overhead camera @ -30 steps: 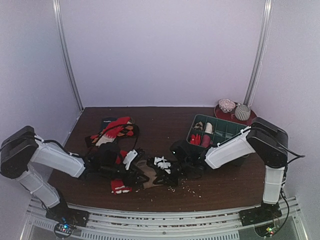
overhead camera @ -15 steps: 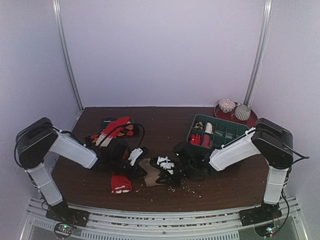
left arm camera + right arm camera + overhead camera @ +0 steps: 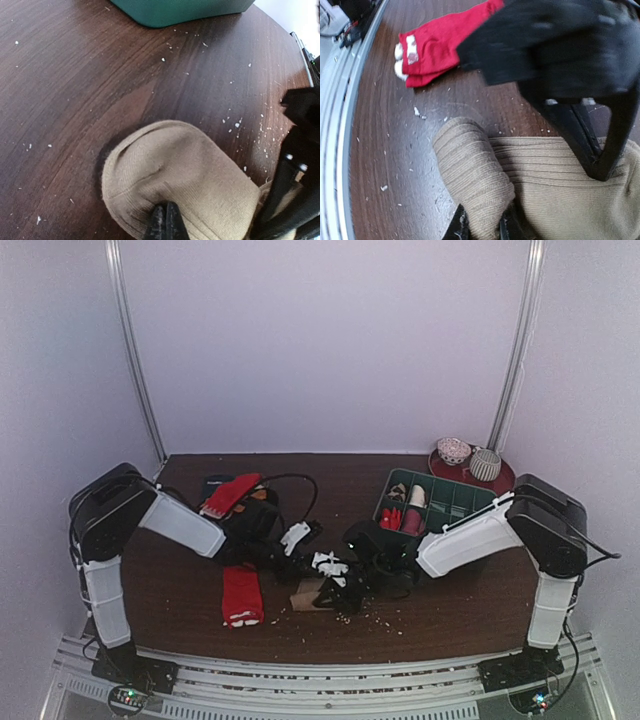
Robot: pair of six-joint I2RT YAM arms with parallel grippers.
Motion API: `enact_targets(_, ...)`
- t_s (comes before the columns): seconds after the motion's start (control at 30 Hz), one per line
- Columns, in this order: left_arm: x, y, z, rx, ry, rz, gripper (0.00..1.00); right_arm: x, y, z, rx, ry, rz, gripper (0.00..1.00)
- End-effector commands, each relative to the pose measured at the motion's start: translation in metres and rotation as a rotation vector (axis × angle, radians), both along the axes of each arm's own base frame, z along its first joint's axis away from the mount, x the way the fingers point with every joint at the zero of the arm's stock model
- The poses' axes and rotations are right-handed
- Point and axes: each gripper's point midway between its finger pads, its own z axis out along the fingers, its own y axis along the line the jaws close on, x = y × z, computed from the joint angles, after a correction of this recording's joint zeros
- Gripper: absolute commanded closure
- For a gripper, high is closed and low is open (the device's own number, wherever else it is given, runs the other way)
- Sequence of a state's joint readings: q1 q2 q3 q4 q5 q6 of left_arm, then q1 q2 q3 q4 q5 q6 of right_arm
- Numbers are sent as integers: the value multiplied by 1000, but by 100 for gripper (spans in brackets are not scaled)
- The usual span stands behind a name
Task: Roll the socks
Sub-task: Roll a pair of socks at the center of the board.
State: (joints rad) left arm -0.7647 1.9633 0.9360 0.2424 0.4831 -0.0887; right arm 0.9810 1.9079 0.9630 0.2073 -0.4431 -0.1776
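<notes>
The tan sock lies on the dark table, its rounded toe end flat in the left wrist view. My left gripper is shut and pinches the fabric near that toe. In the right wrist view the sock's other end is a rolled bundle, and my right gripper is shut on it. From above, both grippers meet over the tan sock: the left gripper from the left, the right gripper from the right. A red sock with white marks lies flat at the front left and shows in the right wrist view.
Another red sock and dark items lie at the back left. A green compartment tray stands at the right and shows in the left wrist view. A red plate with a patterned bowl and a striped cup is at the back right. Crumbs dot the table.
My left arm has swung up and back, and its gripper has shifted right onto the tan sock. The red sock at the front left now lies uncovered and stretched out. My right gripper has barely moved.
</notes>
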Motion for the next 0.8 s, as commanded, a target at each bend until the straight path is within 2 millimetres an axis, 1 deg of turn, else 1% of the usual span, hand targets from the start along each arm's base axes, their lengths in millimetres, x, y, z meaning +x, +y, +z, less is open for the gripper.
enact_targets(0.0,-14,33,-38,119,49,20,100,-40,-69,-94,-329,381,-130,93)
enact_targets(0.03,-17,35,-40,121,54,21,100,-42,-74,-102,-356,426,-161,93)
enact_targets(0.1,-19,36,-43,123,62,21,100,-45,-82,-113,-377,540,-231,94)
enact_targets(0.2,-19,37,-44,124,62,20,100,-44,-92,-116,-349,684,-334,94)
enact_targets(0.3,-15,38,-36,119,33,35,100,-47,-105,-120,-379,746,-396,94)
enact_targets(0.33,-12,38,-29,117,10,41,100,-49,-109,-121,-387,765,-407,94)
enact_targets(0.37,-9,37,-23,118,-11,44,96,-52,-113,-124,-402,780,-415,94)
enact_targets(0.47,4,37,2,115,-92,62,75,-59,-123,-133,-441,818,-436,95)
enact_targets(0.5,8,36,12,108,-120,69,70,-60,-125,-135,-446,825,-441,95)
enact_targets(0.57,14,35,35,82,-173,81,62,-59,-127,-137,-452,832,-457,94)
enact_targets(0.63,14,35,55,52,-216,82,56,-57,-128,-137,-453,836,-475,94)
enact_targets(0.67,14,35,69,26,-243,79,55,-56,-129,-138,-457,834,-485,94)
enact_targets(0.77,3,35,92,-42,-282,46,49,-55,-131,-140,-468,836,-502,94)
